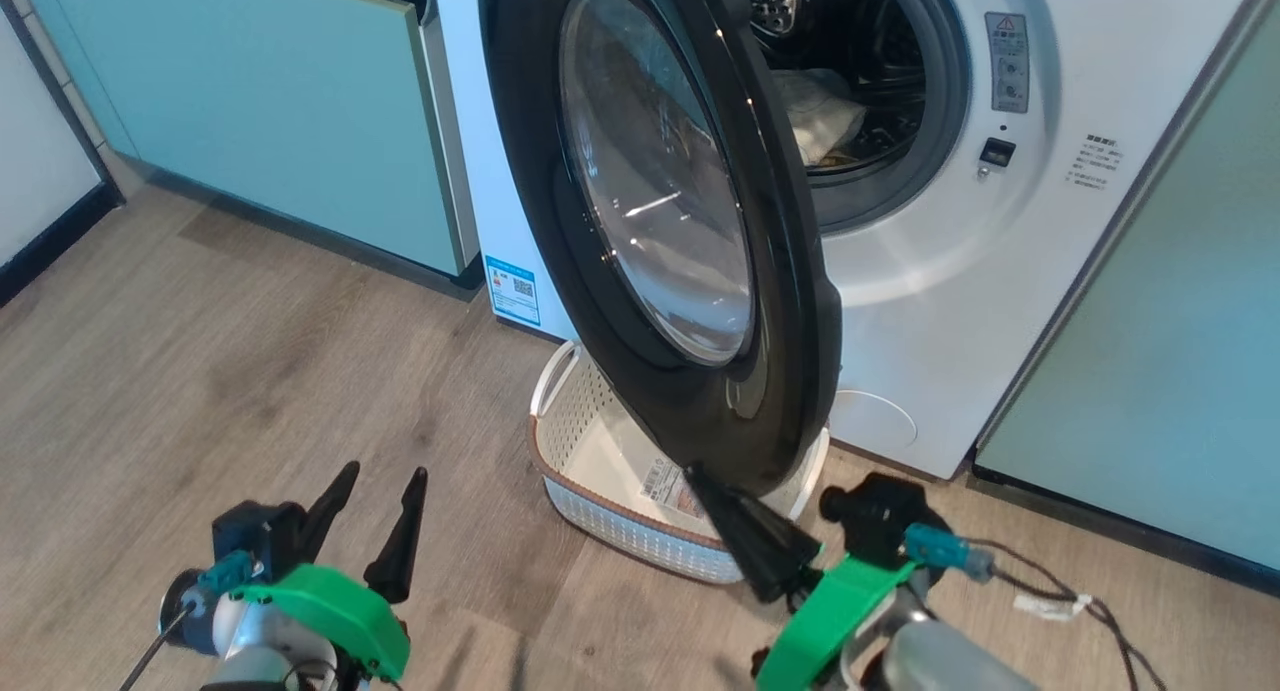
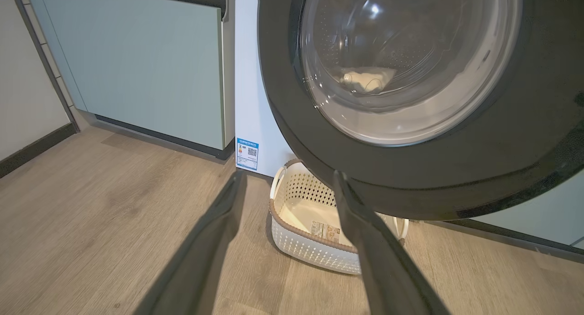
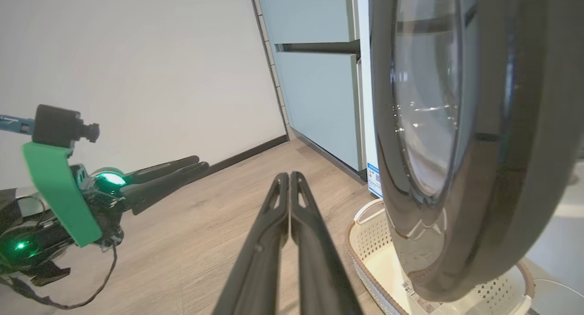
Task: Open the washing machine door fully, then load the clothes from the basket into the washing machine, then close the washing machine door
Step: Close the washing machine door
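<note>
The left gripper (image 1: 385, 471) hangs over the wood floor (image 1: 200, 351), fingers parted, well apart from the work. Right of it the perforated cream basket (image 1: 548, 463) sits empty under the half-swung washing machine door (image 1: 650, 191) (glossy black, bulging glass). The door's lower rim is just above the right gripper (image 1: 700, 476), fingers pressed together and nearer for the push, and the pale clothes (image 1: 825, 111) lie in the steel drum (image 1: 885, 61).

Blue label (image 1: 512, 291) on washing machine (image 1: 950, 321), QR code, lettering unreadable
</note>
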{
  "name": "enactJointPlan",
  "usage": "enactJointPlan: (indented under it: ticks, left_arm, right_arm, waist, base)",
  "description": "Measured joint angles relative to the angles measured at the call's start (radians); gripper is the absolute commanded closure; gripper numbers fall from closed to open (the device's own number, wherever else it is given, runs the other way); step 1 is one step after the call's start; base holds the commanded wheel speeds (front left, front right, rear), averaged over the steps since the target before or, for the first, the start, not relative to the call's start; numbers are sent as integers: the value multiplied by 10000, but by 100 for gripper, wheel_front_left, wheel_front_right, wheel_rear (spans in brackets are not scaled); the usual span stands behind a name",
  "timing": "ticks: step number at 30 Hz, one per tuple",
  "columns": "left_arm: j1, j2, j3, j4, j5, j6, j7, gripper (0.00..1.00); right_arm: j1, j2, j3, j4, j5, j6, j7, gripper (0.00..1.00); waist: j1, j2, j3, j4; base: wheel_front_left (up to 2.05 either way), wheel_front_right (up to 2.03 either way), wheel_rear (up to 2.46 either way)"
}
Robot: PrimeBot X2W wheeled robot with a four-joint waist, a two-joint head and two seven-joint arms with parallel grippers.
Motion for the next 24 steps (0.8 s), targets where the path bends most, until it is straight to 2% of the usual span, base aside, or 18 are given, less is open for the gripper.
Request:
enactJointPlan:
  ticks: [10, 24]
  left_arm:
    - [-16, -82, -63, 0, 0, 0, 0, 0]
    - [-219, -194, -265, 19, 0, 0, 0, 0]
  right_arm:
    - [-987, 2, -295, 652, 439, 0, 0, 100]
    - [-1310, 8, -1062, 1396, 1016, 0, 0, 100]
  waist:
    - [0, 0, 233, -65]
    - [0, 0, 539, -116]
  base:
    - [0, 0, 0]
    - [0, 0, 0]
